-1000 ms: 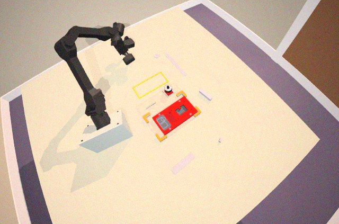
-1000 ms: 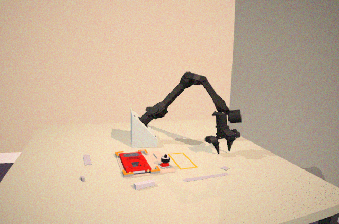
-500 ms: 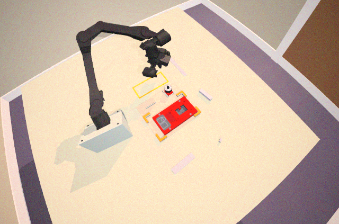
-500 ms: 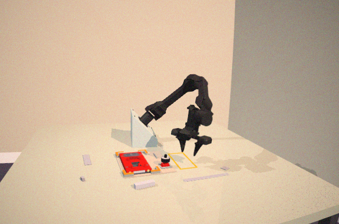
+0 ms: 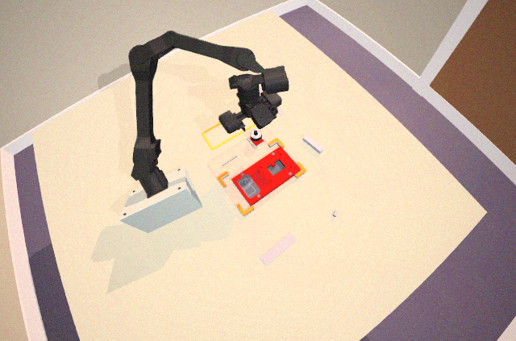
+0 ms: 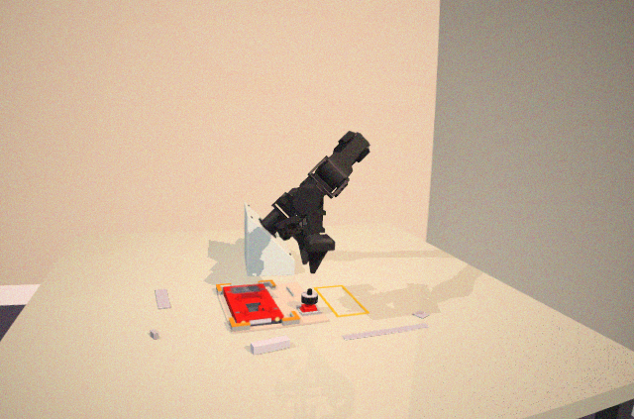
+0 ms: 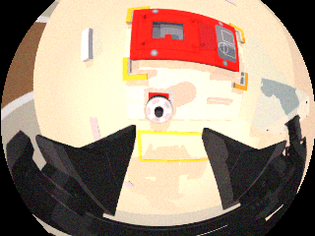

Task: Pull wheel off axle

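The wheel [image 5: 259,137] [image 6: 309,297] [image 7: 152,110], white on top with a black side, sits on the upright axle, whose black tip [image 5: 255,132] [image 6: 309,290] [image 7: 158,112] sticks up through its middle. Below it is a small red base [image 5: 256,143] [image 6: 308,307] [image 7: 158,95]. The marked area is a yellow outline [image 5: 207,141] [image 6: 355,299] [image 7: 140,146] on the table beside the wheel; only shadow shows inside it. My gripper [image 5: 253,127] [image 6: 309,267] [image 7: 170,131] is open and empty, pointing down above the table near the wheel and the outline, touching neither. In the top view it hides part of the outline.
A large red block [image 5: 260,179] [image 6: 253,296] [image 7: 192,44] lies between orange corner brackets on the other side of the wheel. A pale bar [image 5: 312,144] [image 6: 269,345] [image 7: 87,44] lies beyond it. A flat pink strip [image 5: 278,248] [image 6: 161,298] lies farther off. The arm's pale mount [image 5: 166,208] stands behind.
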You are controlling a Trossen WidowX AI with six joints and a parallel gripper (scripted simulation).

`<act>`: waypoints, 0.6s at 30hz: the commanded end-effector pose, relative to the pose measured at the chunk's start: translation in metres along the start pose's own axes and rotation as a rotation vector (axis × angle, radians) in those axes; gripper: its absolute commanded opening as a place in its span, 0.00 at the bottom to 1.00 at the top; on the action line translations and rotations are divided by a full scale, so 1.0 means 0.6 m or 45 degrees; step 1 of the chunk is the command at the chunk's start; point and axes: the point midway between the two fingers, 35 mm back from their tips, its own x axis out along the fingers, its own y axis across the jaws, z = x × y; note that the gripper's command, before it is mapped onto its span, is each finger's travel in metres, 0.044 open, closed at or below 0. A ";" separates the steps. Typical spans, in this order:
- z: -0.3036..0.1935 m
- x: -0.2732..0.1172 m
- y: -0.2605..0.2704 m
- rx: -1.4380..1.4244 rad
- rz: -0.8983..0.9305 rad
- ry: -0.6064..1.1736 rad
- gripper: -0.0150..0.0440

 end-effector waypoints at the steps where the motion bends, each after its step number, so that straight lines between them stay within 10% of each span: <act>1: -0.003 -0.002 0.013 0.004 0.007 0.007 0.76; 18: -0.005 0.117 0.015 -0.006 -0.007 0.005 0.72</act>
